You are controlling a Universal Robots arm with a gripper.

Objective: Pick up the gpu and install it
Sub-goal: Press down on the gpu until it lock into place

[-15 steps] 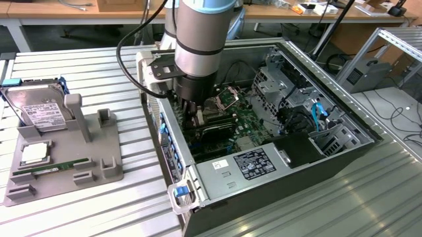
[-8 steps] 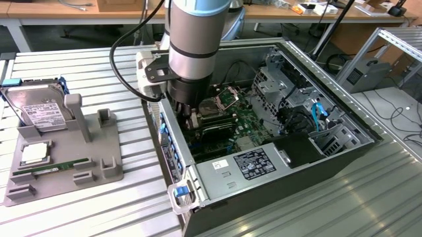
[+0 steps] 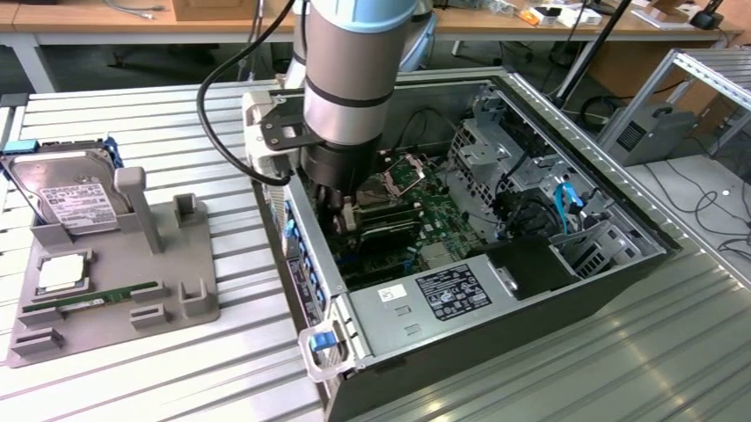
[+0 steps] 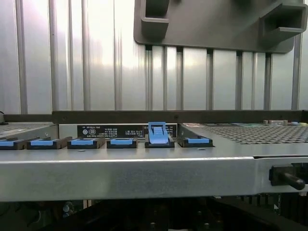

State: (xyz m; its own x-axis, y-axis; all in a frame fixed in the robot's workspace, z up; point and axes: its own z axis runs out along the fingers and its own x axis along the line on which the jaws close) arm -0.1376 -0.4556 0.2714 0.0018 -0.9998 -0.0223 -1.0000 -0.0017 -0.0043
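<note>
— Exterior view: we see our gripper (image 3: 341, 217) clenched, low inside the open computer case (image 3: 610, 224), over the motherboard (image 3: 411, 220). Is the gpu (image 3: 388, 230) there?

— Apparently, dark card beneath it. Wrist view: we see blue retention clips (image 4: 120, 142), one clip (image 4: 159, 133) raised.

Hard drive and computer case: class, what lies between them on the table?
In the exterior view, the grey holder tray stands between the hard drive and the computer case.
</note>
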